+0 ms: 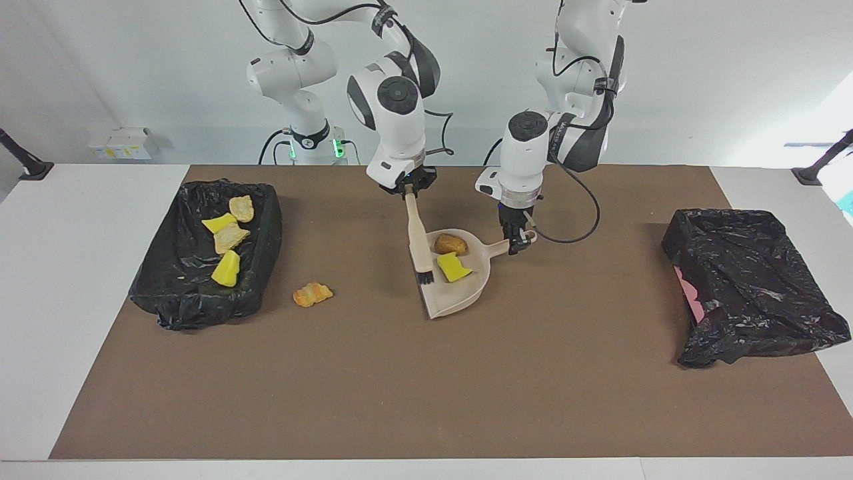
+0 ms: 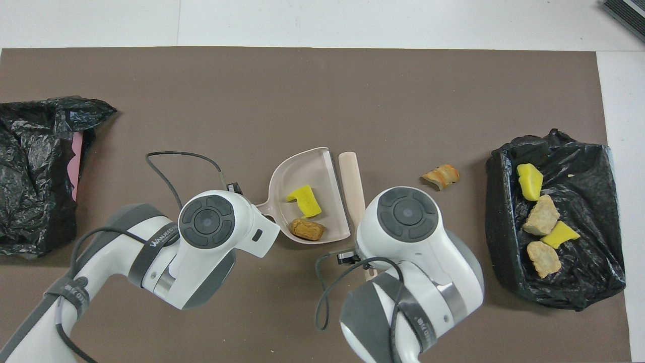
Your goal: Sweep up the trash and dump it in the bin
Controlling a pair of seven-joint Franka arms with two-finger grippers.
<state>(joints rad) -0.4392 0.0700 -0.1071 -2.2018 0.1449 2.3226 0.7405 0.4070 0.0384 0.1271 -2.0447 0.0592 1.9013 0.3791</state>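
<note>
Brown surface carries our dustpan. Our left pincer clamps its handle; our right pincer clamps the brush beside it.

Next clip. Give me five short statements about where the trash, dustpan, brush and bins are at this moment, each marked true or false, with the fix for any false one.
1. Two lumps lie in the dustpan: a yellow lump and a brown lump. True.
2. The right gripper holds the dustpan's handle. False: it holds the brush; the left gripper holds the dustpan's handle.
3. The orange-brown lump lies on the mat, between the dustpan and the open bin. True.
4. The open bin holds no trash. False: four lumps lie in it, two yellow and two beige.
5. The bin at the left arm's end holds three lumps. False: no lumps show there; black bag covers it.
</note>
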